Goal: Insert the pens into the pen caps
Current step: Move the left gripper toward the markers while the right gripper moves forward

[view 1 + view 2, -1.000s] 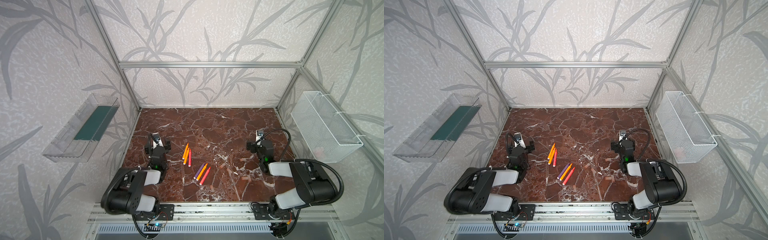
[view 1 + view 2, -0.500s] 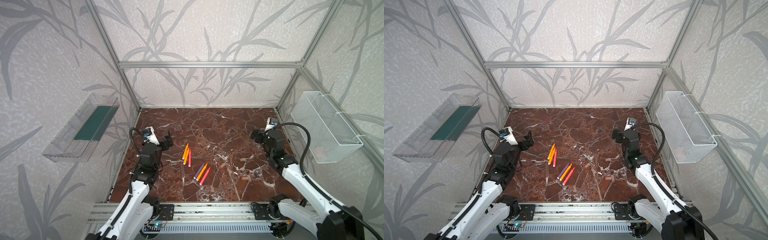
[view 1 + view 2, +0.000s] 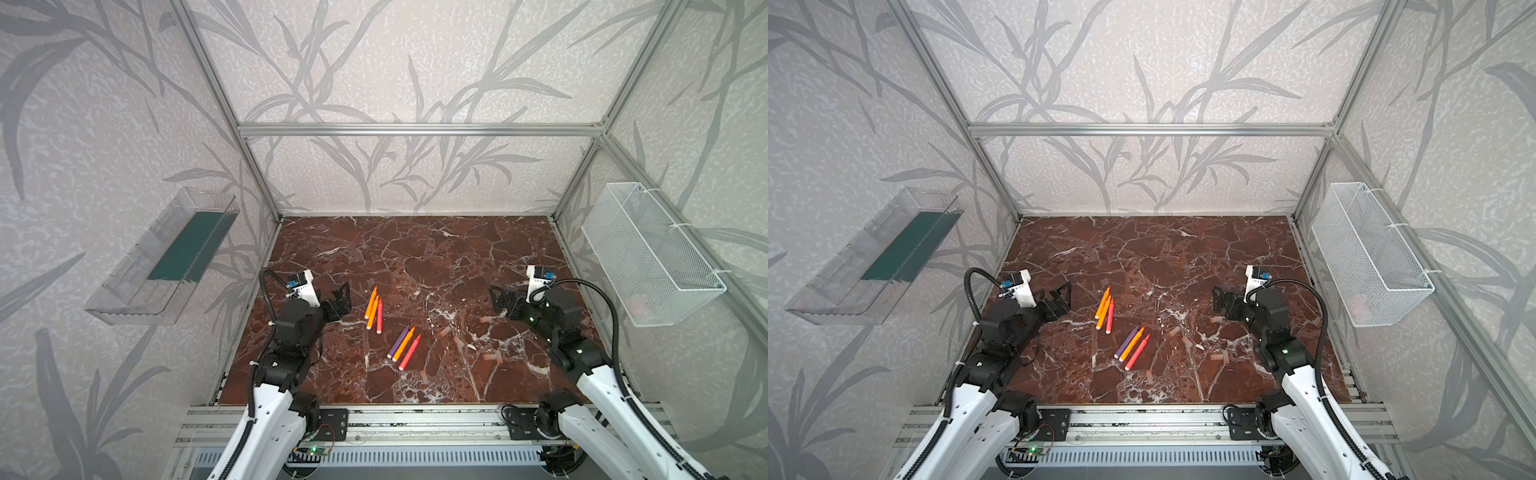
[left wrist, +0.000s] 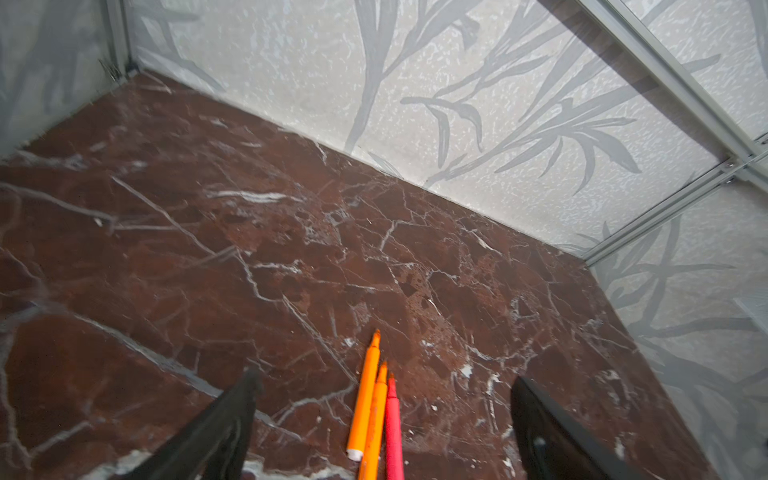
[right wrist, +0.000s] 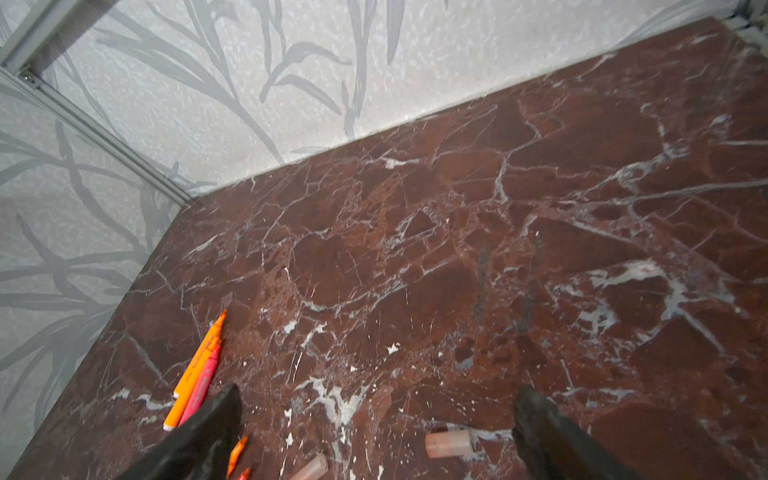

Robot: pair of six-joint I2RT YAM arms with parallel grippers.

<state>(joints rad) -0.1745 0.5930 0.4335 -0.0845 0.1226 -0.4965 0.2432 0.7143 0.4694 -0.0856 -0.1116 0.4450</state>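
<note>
Lying flat on the brown marble bench (image 3: 419, 253), the pens (image 3: 374, 309) form two bundles of three, all uncapped. One bundle, two orange and one pink-red, sits left of the middle with tips toward the back edge. The second bundle (image 3: 404, 343), purple, orange and pink-red, lies slanted nearer the front edge, around the middle. The caps (image 3: 445, 331) are scattered singly over the right half of the bench, pale and hard to pick out. One (image 3: 424, 376) is close to the front edge and one (image 3: 485, 320) is just beside the right gripper (image 3: 497, 300). That gripper hangs over the bench near the right edge, jaws spread wide with nothing between them. Its wrist view shows a cap (image 5: 449, 444) lying on the bench near one finger (image 5: 544, 428). The left gripper (image 3: 343, 300) hangs near the left edge, jaws likewise parted and empty. It points at the first bundle (image 4: 374, 415), which lies on the bench below the gap between its fingers.
</note>
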